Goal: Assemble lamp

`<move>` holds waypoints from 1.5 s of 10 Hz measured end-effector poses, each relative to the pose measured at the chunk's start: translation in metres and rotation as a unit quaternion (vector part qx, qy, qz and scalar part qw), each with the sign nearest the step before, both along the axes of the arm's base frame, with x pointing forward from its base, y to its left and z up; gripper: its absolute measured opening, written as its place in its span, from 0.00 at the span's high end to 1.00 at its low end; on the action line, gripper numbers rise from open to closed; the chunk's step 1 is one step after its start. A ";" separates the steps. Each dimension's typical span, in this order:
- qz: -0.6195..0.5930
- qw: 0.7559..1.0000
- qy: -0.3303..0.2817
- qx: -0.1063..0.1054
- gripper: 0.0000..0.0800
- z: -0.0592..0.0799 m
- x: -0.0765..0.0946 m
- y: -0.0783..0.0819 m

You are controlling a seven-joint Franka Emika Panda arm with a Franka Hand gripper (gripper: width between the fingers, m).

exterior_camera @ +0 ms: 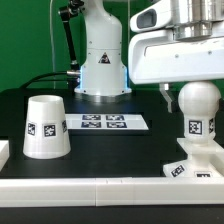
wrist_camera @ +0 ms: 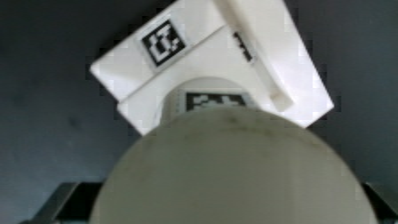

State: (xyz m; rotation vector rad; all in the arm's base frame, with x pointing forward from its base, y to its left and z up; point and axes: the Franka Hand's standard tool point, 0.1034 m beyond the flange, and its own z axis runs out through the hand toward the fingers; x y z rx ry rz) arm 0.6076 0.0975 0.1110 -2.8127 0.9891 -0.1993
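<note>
1. Your gripper (exterior_camera: pixel 188 92) is low over the bulb (exterior_camera: pixel 198 118), with its fingers (wrist_camera: pixel 71 203) closed on both sides of the round head
2. The bulb stands upright on the base (exterior_camera: pixel 195 168), at the exterior view's right
3. You see the shade (exterior_camera: pixel 45 127) well apart, at the exterior view's left

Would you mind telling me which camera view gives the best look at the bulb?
The exterior view: the bulb shows nearly whole there, round head up, tagged stem standing on the base. The wrist view looks down on its blurred head, which fills much of the picture.
</note>
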 end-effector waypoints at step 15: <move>-0.324 0.937 0.062 0.115 0.16 -0.003 -0.003 0.004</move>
